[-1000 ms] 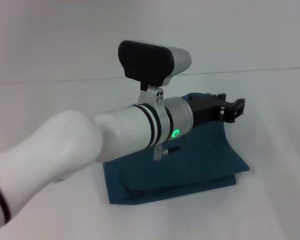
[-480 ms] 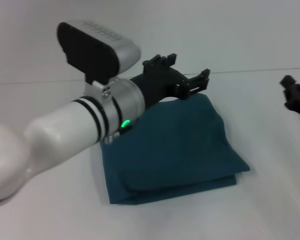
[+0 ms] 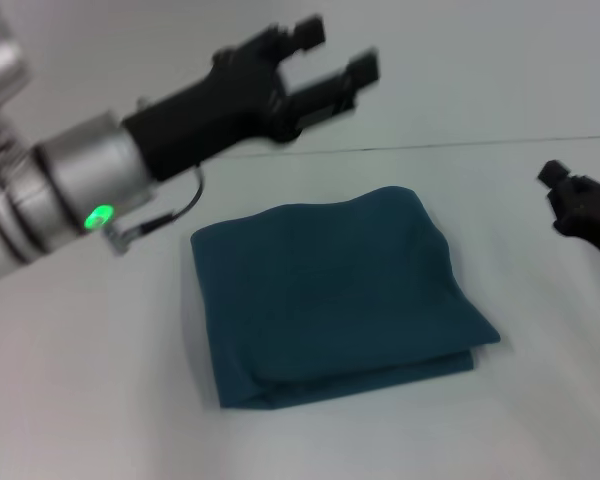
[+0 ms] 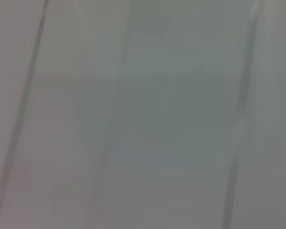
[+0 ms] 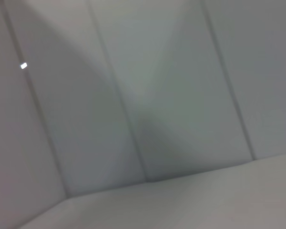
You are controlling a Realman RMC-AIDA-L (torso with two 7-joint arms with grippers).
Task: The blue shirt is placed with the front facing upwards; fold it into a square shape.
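Shirt: the blue shirt (image 3: 330, 290) is seen folded square at table (image 3: 80, 400) centre.
Change: the left gripper (image 3: 332, 58), fingers spread and empty, has been lifted to 11 o'clock.
Right gripper (image 3: 580, 205): 3 o'clock; fingers cannot be told.
Meaning: folding is judged finished.

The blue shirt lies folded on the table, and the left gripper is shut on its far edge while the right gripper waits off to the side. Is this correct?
Not quite. In the head view the left gripper is open and raised above the table, clear of the shirt; it holds nothing. The rest is right: the shirt lies folded, and the right gripper is off to the side.
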